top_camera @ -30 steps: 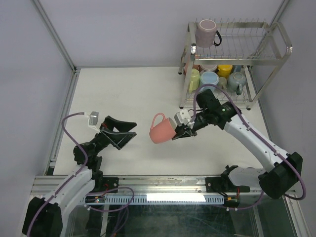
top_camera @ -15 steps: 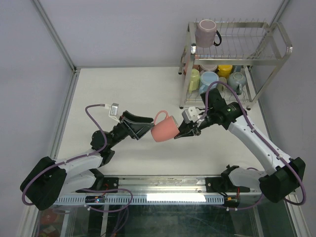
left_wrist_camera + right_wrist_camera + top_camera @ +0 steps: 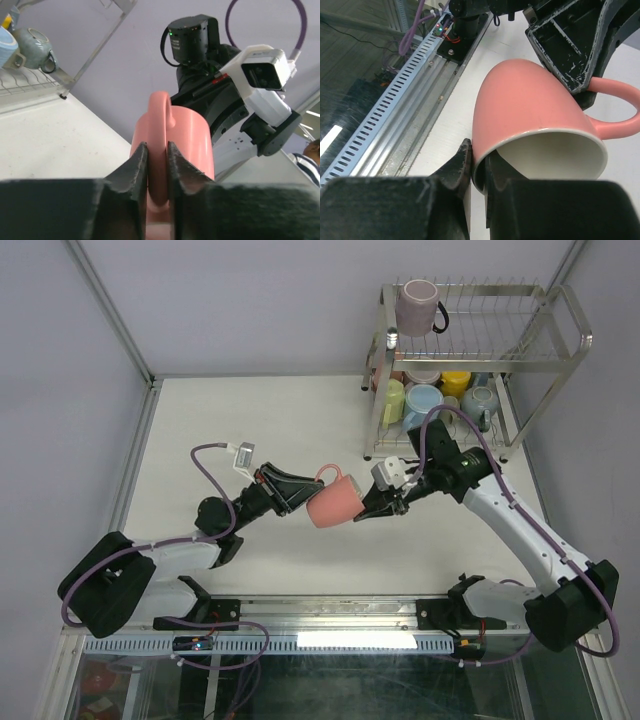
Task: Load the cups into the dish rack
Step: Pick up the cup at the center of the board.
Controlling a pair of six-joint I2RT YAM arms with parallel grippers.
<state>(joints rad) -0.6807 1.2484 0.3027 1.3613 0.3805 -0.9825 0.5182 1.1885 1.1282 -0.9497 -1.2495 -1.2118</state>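
Note:
A salmon pink mug (image 3: 336,501) hangs above the middle of the table, held from both sides. My left gripper (image 3: 157,150) is shut on its handle (image 3: 159,130). My right gripper (image 3: 479,157) is shut on its rim (image 3: 485,165), one finger inside the mug and one outside. The chrome dish rack (image 3: 545,350) stands at the back right. A mauve mug (image 3: 416,306) sits on its upper shelf. On the lower shelf sit a pale yellow-green cup (image 3: 393,400), a light blue cup (image 3: 424,402), a yellow cup (image 3: 456,382) and a grey-blue cup (image 3: 480,405).
The left arm's body (image 3: 180,550) stretches low across the near left of the table. An aluminium rail (image 3: 385,115) runs along the near table edge. Grey walls (image 3: 60,390) enclose the table on the left and at the back.
My left arm has reached right to the pink mug and its jaws have shut on the handle. My right gripper has barely moved, still holding the rim.

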